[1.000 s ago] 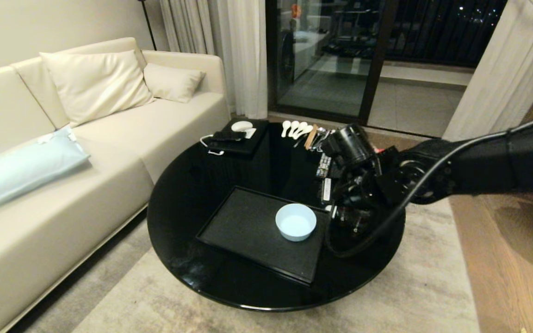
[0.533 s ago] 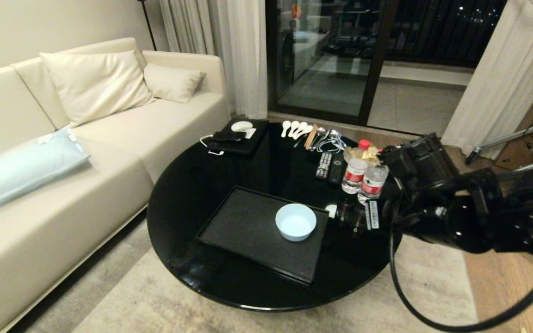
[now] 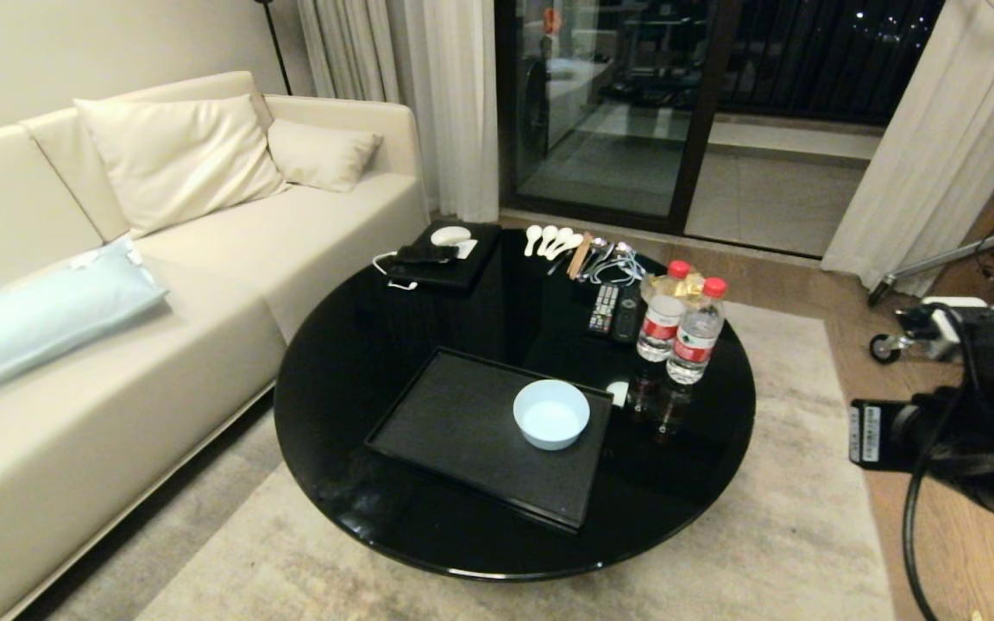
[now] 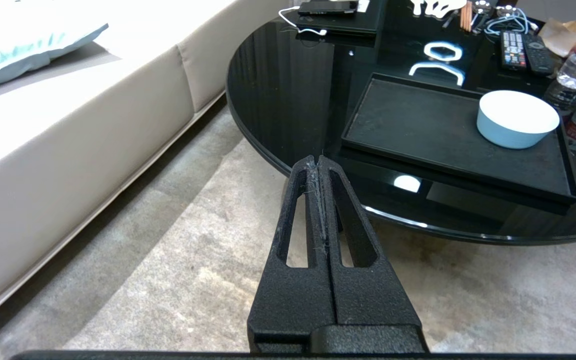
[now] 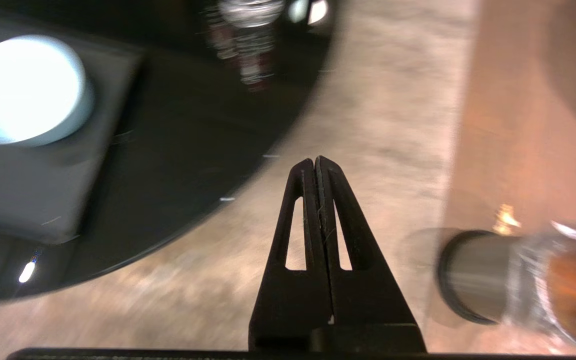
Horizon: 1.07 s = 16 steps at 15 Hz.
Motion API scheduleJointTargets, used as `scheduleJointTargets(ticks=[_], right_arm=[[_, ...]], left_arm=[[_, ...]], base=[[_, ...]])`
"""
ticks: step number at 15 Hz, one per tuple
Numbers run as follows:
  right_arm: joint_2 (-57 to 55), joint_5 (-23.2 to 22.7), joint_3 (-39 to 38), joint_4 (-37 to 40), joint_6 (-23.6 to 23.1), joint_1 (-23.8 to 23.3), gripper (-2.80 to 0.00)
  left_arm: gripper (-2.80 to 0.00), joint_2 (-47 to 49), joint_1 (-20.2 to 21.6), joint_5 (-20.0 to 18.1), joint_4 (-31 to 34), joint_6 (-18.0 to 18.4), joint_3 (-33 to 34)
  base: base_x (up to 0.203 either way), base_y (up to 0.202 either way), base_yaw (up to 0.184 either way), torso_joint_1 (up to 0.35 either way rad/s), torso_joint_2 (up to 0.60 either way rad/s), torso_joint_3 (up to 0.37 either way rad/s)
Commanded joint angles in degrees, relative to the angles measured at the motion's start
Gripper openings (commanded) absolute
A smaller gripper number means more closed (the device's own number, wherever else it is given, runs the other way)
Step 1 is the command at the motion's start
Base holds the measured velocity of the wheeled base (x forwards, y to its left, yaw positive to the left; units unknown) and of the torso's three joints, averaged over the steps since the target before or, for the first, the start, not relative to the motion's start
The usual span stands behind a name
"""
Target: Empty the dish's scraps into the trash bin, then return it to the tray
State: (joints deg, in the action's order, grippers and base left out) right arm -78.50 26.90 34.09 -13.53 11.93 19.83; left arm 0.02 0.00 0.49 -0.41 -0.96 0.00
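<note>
Small round pale-blue bowl, smooth and plain, upright on the large flat black rectangular tray, near the tray's right-hand far corner; its interior appears empty. The tray, matte with a low raised rim, lies flat. Small shiny metal cylindrical bin with a clear plastic liner stands on the floor, well apart from the tray.

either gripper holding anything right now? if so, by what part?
Nothing held. Right gripper and left gripper both have fingers shut on nothing. The dish sits free on the tray.
</note>
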Motion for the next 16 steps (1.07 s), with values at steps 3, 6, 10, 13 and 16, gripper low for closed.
scheduleJointTargets(ticks=[3,6,10,13,16], right_arm=[[7.79,0.09,-12.94,-8.57,-0.95,-7.72,-2.80],[12.29,0.05,-17.67,-10.75,-0.88,-8.47,-2.80],[24.22,-3.95,-23.81,-10.14,-1.28,-8.34,-2.80],[34.44,-7.02,-30.88,-9.79,-6.05,-8.32,-2.80],[48.67,-10.95,-32.84,-2.52,-8.49,-8.33,-2.80]], left_arm=[[-2.80,-0.02,0.00,0.04,-0.02,0.00,0.00],[-2.80,-0.02,0.00,0.04,-0.02,0.00,0.00],[-2.80,-0.02,0.00,0.04,-0.02,0.00,0.00],[-2.80,-0.02,0.00,0.04,-0.02,0.00,0.00],[-2.80,-0.02,0.00,0.04,-0.02,0.00,0.00]], base=[[0.000,0.000,0.000,0.000,0.00,0.000],[0.000,0.000,0.000,0.000,0.00,0.000],[0.000,0.000,0.000,0.000,0.00,0.000],[0.000,0.000,0.000,0.000,0.00,0.000],[0.000,0.000,0.000,0.000,0.00,0.000]])
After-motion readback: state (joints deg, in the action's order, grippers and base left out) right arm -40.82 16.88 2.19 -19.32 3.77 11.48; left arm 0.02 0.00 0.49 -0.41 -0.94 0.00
